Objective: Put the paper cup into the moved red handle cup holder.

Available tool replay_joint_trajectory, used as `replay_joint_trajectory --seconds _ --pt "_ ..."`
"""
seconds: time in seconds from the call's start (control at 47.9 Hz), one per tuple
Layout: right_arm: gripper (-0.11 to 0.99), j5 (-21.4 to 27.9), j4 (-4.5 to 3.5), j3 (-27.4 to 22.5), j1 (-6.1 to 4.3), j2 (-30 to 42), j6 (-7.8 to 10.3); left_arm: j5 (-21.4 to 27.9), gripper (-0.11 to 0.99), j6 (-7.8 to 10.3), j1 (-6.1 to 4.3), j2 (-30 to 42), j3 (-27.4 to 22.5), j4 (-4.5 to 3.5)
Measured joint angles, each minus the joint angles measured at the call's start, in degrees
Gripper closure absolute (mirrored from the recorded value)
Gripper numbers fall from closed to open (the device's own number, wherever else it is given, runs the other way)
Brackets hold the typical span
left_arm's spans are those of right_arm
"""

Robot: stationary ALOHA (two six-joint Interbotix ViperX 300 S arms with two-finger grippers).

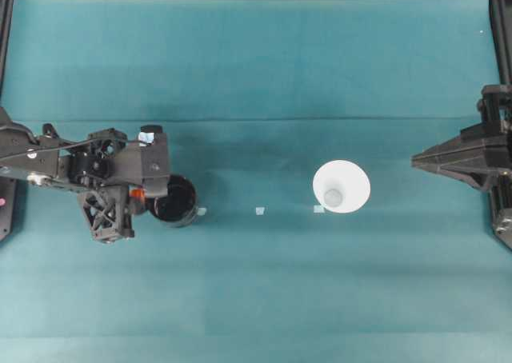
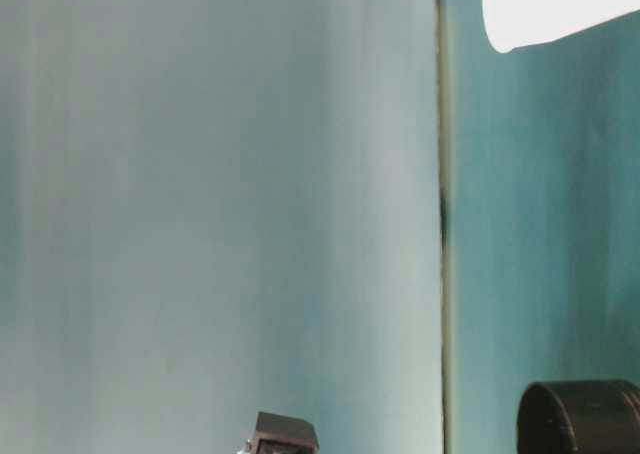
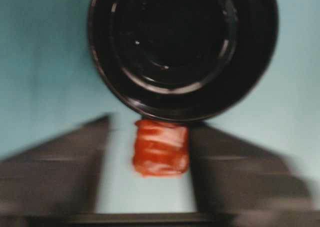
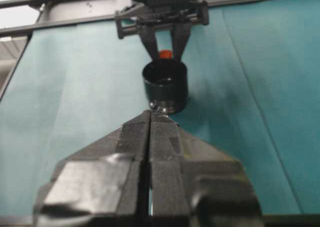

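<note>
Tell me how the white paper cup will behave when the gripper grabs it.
The paper cup is probably light and thin-walled, so a firm squeeze may dent it. Its wide rim over a small base suggests it may tip if nudged high up.

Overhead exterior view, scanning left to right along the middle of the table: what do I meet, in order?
Left tool at the red handle → black cup holder → small pale marker on the cloth → white paper cup → right tool, its tips pressed together.

A teal cloth (image 1: 264, 67) covers the table; three small pale squares (image 1: 260, 211), perhaps tape, lie mid-table.
</note>
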Motion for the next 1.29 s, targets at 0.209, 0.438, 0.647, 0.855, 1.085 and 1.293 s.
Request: replay_joint_trajectory --seconds 0.209,0.438,0.647,0.855,1.085,1.293 --pt "0.99 0.00 0.09 -0.09 -0.09 0.00 0.00 0.18 0.61 1.76 -0.79 -0.09 0.00 0.00" --pt "0.99 0.09 0.09 -0.09 -0.09 0.00 0.00 0.44 0.61 1.76 -0.79 -0.09 -0.26 0.00" --pt "0.99 0.00 0.00 -0.09 -0.09 0.00 0.00 8.17 0.61 2.02 -0.18 -4.83 -4.39 0.00" --pt "0.99 0.09 0.09 -0.09 -0.09 0.00 0.00 21.53 0.61 4.66 0.53 -11.87 -11.07 0.00" --pt "0.99 0.00 0.09 -0.09 0.00 0.00 0.00 25.14 0.61 4.75 0.53 -12.74 -13.62 0.00" --pt "0.99 0.09 0.00 -0.09 -0.09 0.00 0.00 24.96 0.61 5.36 0.53 -7.03 -19.69 0.00"
